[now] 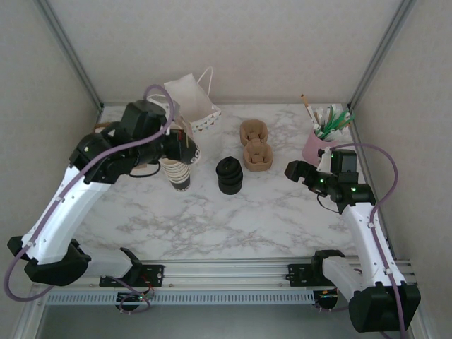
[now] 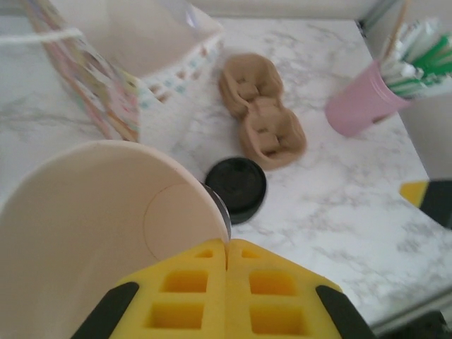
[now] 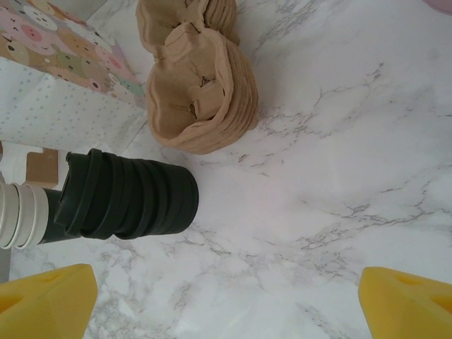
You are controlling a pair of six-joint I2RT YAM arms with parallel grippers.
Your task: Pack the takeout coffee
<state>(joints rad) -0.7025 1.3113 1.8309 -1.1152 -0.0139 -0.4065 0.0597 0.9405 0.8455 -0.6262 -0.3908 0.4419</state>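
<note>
Now | left tool (image 2: 226,248) pinching cream cup (image 2: 92,226) rim | right tool (image 3: 226,282) open | lid stack (image 3: 127,194) between

i've got the left arm (image 1: 67,201) stretched forward and bent inward at the wrist, the left hand (image 1: 185,148) (image 2: 226,258) clamped with its yellow pads (image 2: 183,296) pressed together, and the right arm (image 1: 367,226) angled inward, the right hand (image 1: 295,171) (image 3: 226,311) spread wide and facing down.

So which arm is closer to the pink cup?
Right. The right gripper hangs open just beside the pink cup; the left gripper is far off to the left, pinching the rim of a single cream cup.
</note>
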